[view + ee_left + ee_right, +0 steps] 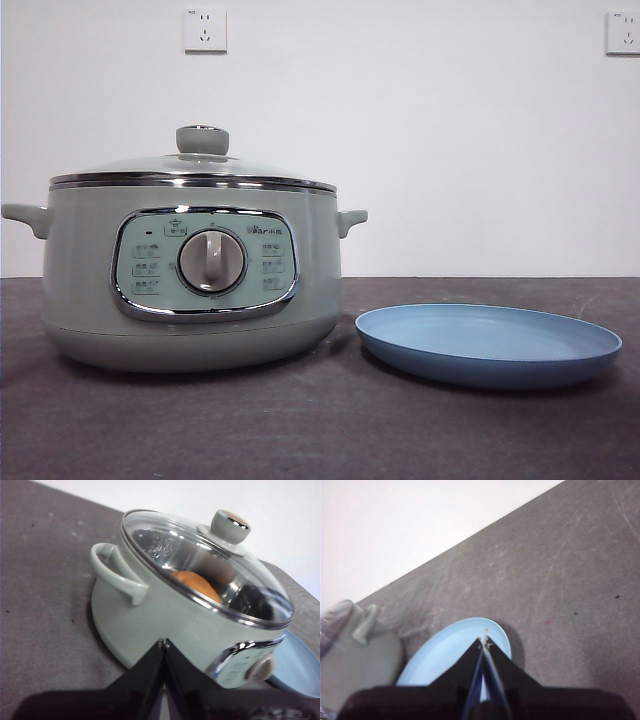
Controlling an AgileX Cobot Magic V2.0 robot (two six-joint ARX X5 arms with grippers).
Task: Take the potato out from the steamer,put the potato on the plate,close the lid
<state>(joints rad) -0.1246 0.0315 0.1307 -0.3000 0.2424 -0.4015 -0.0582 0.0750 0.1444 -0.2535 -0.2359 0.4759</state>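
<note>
The sage-green steamer (190, 280) stands on the left of the dark table with its glass lid (195, 165) on. In the left wrist view the potato (197, 585) shows through the lid (200, 565), lying inside the steamer (160, 625). The light-blue plate (488, 345) lies empty to the right of the steamer. My left gripper (163, 642) is shut and empty, above the table beside the steamer's handle side. My right gripper (484, 641) is shut and empty, short of the plate (450, 652). Neither gripper shows in the front view.
A white wall with two sockets (205, 30) stands behind the table. The steamer's side handle (117, 572) juts out toward my left gripper. Grey table surface (570, 580) stretches beyond the plate.
</note>
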